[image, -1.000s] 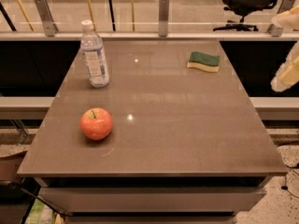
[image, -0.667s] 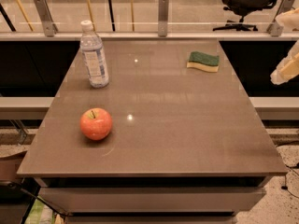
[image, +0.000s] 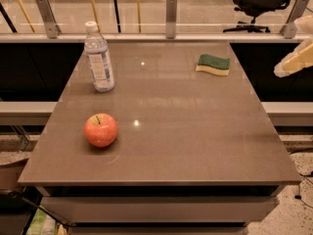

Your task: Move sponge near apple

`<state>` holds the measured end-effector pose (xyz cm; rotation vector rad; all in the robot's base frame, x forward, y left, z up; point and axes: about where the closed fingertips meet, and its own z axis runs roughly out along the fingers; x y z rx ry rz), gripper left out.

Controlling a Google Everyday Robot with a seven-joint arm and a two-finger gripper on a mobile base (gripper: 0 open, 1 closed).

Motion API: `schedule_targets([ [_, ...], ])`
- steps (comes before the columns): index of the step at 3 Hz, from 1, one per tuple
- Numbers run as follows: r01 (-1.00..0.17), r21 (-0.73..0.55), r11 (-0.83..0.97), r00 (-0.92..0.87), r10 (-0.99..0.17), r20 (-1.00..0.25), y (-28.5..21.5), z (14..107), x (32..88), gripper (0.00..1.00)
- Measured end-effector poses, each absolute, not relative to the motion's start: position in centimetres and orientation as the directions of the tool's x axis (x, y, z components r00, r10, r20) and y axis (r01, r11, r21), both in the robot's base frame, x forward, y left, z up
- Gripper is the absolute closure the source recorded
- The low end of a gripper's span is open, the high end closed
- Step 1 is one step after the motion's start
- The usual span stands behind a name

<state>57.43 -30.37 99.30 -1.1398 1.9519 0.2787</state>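
The sponge [image: 213, 64], dark green on top with pale yellow foam below, lies flat at the far right of the grey table [image: 195, 131]. The red-orange apple [image: 100, 129] stands upright near the front left. They are far apart. My gripper [image: 294, 62] shows as a pale shape at the right edge of the camera view, off the table's right side and to the right of the sponge, not touching it.
A clear plastic water bottle [image: 98, 58] with a white cap stands at the far left of the table. A glass railing [image: 170, 13] runs behind the table. A black office chair [image: 259, 1] is beyond it at the back right.
My gripper has shifted slightly leftward at the right edge. The sponge, apple and bottle have not moved.
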Motion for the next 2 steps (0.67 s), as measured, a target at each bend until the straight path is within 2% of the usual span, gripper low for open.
schedule_targets([
  [2,-0.730,-0.150,0.666,-0.337,-0.543,-0.769,-31.2,97.8,62.0,0.00],
])
